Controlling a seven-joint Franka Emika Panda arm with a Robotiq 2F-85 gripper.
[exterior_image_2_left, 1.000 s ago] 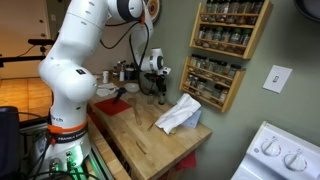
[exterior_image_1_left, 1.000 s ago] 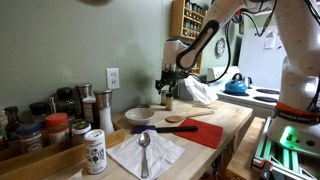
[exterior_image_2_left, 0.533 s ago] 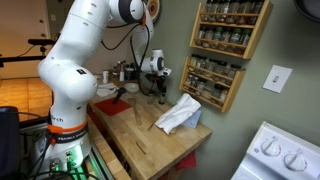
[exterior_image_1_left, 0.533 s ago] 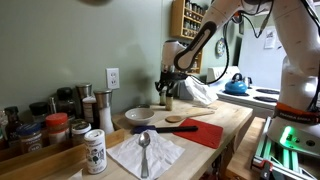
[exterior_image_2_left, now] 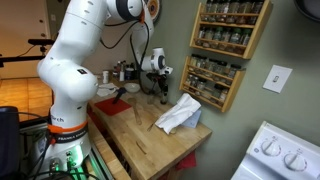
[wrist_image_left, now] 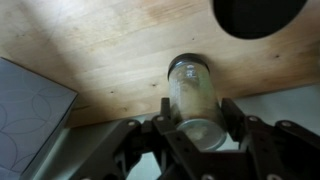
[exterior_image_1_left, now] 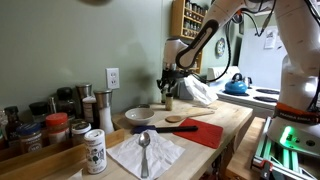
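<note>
My gripper (wrist_image_left: pixel 196 117) is shut on a small cylindrical shaker jar (wrist_image_left: pixel 190 88) with a black lid, one finger pressed on each side of it. The jar stands on the wooden counter (wrist_image_left: pixel 100 50) close to the green wall. In both exterior views the gripper (exterior_image_1_left: pixel 168 92) (exterior_image_2_left: pixel 160 88) points down at the back of the counter, and the jar (exterior_image_1_left: pixel 168 102) shows just below the fingers. A white crumpled cloth (exterior_image_1_left: pixel 197 92) (exterior_image_2_left: pixel 178 113) lies right beside it.
A white bowl (exterior_image_1_left: pixel 139 116), a wooden spoon (exterior_image_1_left: pixel 180 122) and a red mat (exterior_image_1_left: pixel 203 132) sit on the counter. A metal spoon (exterior_image_1_left: pixel 144 150) rests on a white napkin (exterior_image_1_left: pixel 146 152). Spice jars (exterior_image_1_left: pixel 45 125) line the near end. A spice rack (exterior_image_2_left: pixel 225 45) hangs on the wall.
The jaws have shut on the jar within the last second. The arm has stayed in place.
</note>
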